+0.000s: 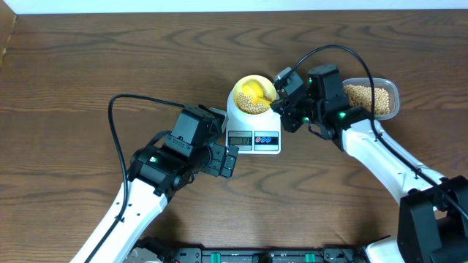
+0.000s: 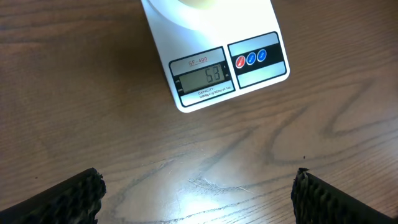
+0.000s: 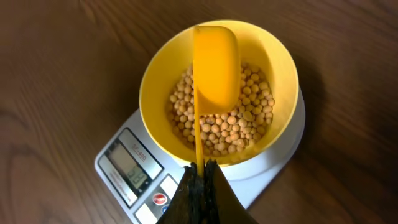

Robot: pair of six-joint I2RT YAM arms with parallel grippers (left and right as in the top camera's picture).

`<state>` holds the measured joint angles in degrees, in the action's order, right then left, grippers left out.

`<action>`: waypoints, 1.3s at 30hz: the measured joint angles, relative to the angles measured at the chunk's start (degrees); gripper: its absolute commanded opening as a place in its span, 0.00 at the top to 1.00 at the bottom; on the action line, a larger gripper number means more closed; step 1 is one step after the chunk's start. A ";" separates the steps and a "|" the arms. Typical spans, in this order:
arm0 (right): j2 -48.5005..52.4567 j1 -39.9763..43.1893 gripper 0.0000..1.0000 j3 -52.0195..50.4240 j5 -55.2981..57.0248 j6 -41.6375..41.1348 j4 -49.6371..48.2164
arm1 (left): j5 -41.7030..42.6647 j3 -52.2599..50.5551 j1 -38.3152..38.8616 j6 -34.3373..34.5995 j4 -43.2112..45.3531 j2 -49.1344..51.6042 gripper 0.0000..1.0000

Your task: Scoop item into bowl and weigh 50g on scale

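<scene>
The beans point(image 3: 249, 118) lie heaped in the yellow bowl point(image 3: 158, 74), which sits squarely on the round platform of the scale point(image 2: 199, 78), so whatever goes in registers at once. The display reads 63; judged against the target, that is well over, and some beans probably need to come out.

Directly above the scale's platform hangs the yellow scoop point(image 3: 216, 62), its cup over the beans. Its thin handle is pinched edge-on in the right gripper point(image 3: 202, 171), whose fingers are closed tight on it, a grip that lets the wrist tip or dip the cup. Whether the cup touches the beans cannot be told.

In front of the scale, the left gripper point(image 2: 199, 196) hovers with its fingers spread wide and nothing between them. It seems parked there so its camera can read the display.

Behind and to the right of the scale stands the clear tub point(image 1: 373, 98) of spare beans, close enough for the scoop to reach.

Counted: one bowl, one scale, one scoop, one tub, two grippers — the beans are too many to number.
</scene>
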<state>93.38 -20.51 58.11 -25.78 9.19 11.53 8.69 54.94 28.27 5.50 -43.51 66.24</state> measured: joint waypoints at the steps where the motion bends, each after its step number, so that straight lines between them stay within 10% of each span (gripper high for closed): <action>1: 0.00 0.31 0.99 0.00 -0.85 -0.33 -0.22 | 0.00 0.00 0.00 0.00 -0.02 0.00 0.02; 39: -1.90 5.35 0.99 0.00 -8.35 -10.05 -1.33 | 0.00 0.00 0.00 0.00 0.00 0.00 0.02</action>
<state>91.48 -15.16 58.11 -34.13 -0.86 10.20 8.69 54.94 28.27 5.50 -43.51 66.24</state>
